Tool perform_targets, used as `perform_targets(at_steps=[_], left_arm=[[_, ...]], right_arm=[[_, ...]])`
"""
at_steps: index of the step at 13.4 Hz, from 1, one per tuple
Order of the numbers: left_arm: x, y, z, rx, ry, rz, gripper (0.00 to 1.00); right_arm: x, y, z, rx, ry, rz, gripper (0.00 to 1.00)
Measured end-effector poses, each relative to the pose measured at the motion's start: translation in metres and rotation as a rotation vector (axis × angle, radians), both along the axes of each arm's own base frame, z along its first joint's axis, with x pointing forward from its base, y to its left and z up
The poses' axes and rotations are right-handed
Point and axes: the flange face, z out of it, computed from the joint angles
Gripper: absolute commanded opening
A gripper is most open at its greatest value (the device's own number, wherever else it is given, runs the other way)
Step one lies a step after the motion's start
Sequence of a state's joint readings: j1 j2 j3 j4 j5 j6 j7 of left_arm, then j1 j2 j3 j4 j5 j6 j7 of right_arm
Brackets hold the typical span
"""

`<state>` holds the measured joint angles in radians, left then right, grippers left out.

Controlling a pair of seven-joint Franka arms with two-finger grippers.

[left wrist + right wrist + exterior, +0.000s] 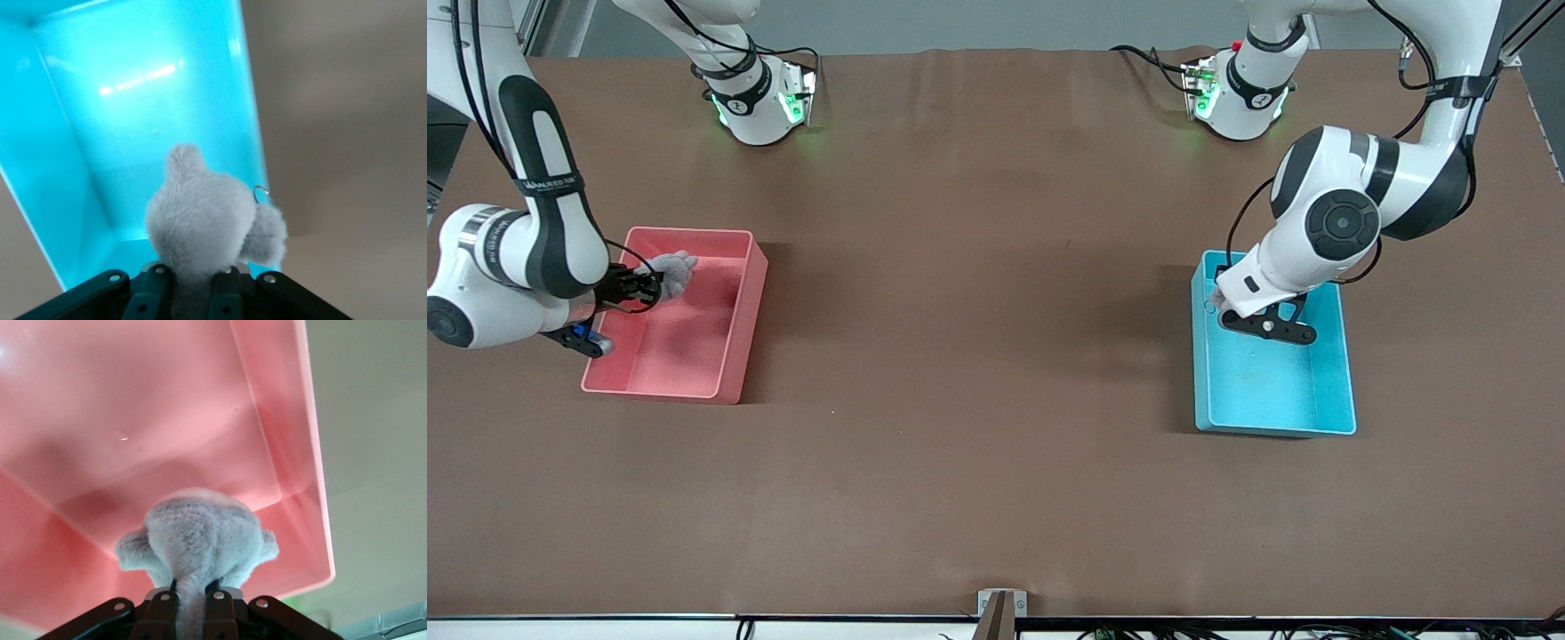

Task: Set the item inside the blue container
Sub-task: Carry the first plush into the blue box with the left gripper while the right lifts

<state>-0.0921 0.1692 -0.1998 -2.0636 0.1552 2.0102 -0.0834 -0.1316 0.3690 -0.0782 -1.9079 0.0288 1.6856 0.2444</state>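
Left gripper (190, 277) is clenching a grey plush toy (200, 223) over the blue container (1325, 418), frame right, for release; right gripper (190, 603) is grasping another plush (197, 537) over the pink bin (738, 356).

Blue container (1272, 391): rect. light-cyan bin, upright, open, at left arm's end of table. Grey plush item (200, 223) w/ small metal ring pinched in left gripper (193, 280), directly over bin's interior.

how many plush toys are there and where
2. One plush toy is held by the left gripper over the blue container. The other plush toy is held by the right gripper over the pink bin. None other shows.
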Motion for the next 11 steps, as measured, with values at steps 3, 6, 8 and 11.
perform_targets(at_steps=[3,6,8,11], left_arm=[[-0.008,0.021,-0.023,0.025,0.004,-0.026,0.1],[-0.005,0.058,-0.035,-0.002,-0.006,-0.046,0.1],[-0.003,0.084,-0.047,-0.022,-0.011,-0.056,0.1],[0.001,0.107,-0.071,-0.052,-0.015,-0.069,0.1]], right_arm=[[0.021,0.024,0.038,-0.006,-0.021,-0.067,0.01],[0.038,0.069,0.081,-0.034,-0.059,-0.122,0.01],[0.042,0.112,0.104,-0.03,-0.086,-0.158,0.02],[0.043,0.175,0.124,-0.031,-0.12,-0.227,0.02]])
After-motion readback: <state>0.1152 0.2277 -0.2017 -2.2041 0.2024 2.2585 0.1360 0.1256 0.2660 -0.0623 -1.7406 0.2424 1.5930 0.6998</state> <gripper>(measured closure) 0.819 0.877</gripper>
